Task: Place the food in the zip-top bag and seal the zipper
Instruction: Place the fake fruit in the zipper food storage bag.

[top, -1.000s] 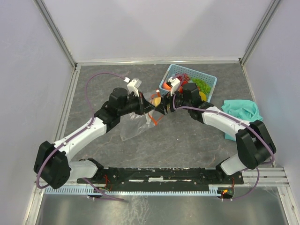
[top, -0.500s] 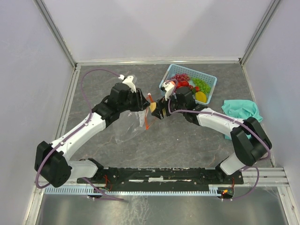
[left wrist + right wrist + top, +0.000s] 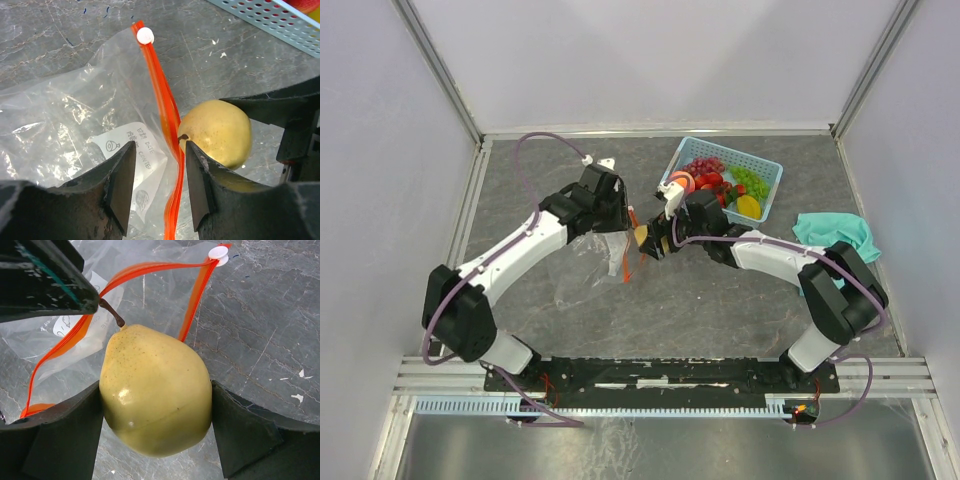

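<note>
The right gripper (image 3: pixel 656 240) is clamped on a yellow pear (image 3: pixel 156 412), one jaw on each flank, with the stem pointing at the zip-top bag (image 3: pixel 60 125). The pear hangs just outside the bag's mouth, not yet past the zipper (image 3: pixel 162 85). The left gripper (image 3: pixel 159 187) stands partly open at that mouth, the red-orange strip running through the gap between its jaws (neither jaw pinches it, as far as the wrist view shows). The mouth gapes in a loop, and the white slider (image 3: pixel 145 35) sits at the bag's far corner. Nothing shows inside the bag but its label. The other food (image 3: pixel 720 180) lies in the blue basket (image 3: pixel 772 190), near the bag on the right arm's side. By my reading the task is barely begun: the first piece is at the opening, and the rest of the loading and the sealing are not yet done.
</note>
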Robot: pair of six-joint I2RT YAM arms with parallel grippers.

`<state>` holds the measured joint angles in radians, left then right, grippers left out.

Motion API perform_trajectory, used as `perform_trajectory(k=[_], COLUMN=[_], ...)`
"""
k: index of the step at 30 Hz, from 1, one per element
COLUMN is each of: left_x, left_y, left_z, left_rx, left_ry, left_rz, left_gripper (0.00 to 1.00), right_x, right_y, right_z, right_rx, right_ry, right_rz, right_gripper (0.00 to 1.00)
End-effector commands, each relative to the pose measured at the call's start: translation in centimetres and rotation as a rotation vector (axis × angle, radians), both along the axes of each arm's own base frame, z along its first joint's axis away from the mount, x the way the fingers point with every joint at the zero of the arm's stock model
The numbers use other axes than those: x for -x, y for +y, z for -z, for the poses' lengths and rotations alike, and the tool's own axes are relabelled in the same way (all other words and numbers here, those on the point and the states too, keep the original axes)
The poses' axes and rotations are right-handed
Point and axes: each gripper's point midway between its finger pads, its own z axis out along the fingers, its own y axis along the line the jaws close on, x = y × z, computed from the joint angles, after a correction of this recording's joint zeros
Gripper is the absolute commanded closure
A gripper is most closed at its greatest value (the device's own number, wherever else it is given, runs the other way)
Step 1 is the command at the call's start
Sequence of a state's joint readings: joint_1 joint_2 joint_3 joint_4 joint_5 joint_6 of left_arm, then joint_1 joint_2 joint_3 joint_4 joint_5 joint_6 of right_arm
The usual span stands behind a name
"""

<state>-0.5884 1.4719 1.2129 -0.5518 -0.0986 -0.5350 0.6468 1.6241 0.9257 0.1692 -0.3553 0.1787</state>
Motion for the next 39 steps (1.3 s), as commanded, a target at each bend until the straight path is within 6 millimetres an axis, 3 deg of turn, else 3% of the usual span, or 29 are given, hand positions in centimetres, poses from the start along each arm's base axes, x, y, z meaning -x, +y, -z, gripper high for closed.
perform_trajectory(k=[1,11,13,16,18,19,26,34,39], left_x=[-1.8,-3.2,-3.4,-3.5,-3.5,-3.5,-3.0,-2.6,-1.8], left_y=[0.4,1.2,1.4,1.3,1.1,0.9,-1.1,-2.8,-5.1], left_z=[-0.7,2.3,2.8,2.9,2.5,2.2,-0.5,-4.2,-7.2], left_rx=[-0.074,-0.262,-0.288,-0.289,-0.279,-0.271,-0.192,-0.095,0.091], left_ry=[-0.007,0.091,0.102,0.105,0.096,0.09,0.024,-0.093,-0.183], left_rz=[-0.034,-0.054,-0.055,-0.05,-0.045,-0.04,0.023,0.07,0.134], left_gripper=[0.48,0.49,0.58,0.82,0.96,0.97,0.97,0.97,0.97], right_x=[-1.5,-1.4,-1.4,-1.3,-1.3,-1.2,-0.5,1.5,1.7], right_y=[1.6,1.9,1.9,1.9,1.9,1.9,1.8,1.8,3.2], right_z=[-2.6,-2.0,-2.0,-2.2,-2.4,-2.7,-4.9,-4.5,-7.3], right_rx=[-0.054,-0.039,-0.037,-0.04,-0.041,-0.043,-0.021,-0.028,-0.187], right_ry=[-0.073,-0.071,-0.071,-0.073,-0.074,-0.075,0.041,0.271,0.311], right_rz=[-0.002,-0.01,-0.011,-0.012,-0.014,-0.013,0.007,0.055,0.069], right_gripper=[0.63,0.63,0.63,0.63,0.63,0.63,0.64,0.69,0.71])
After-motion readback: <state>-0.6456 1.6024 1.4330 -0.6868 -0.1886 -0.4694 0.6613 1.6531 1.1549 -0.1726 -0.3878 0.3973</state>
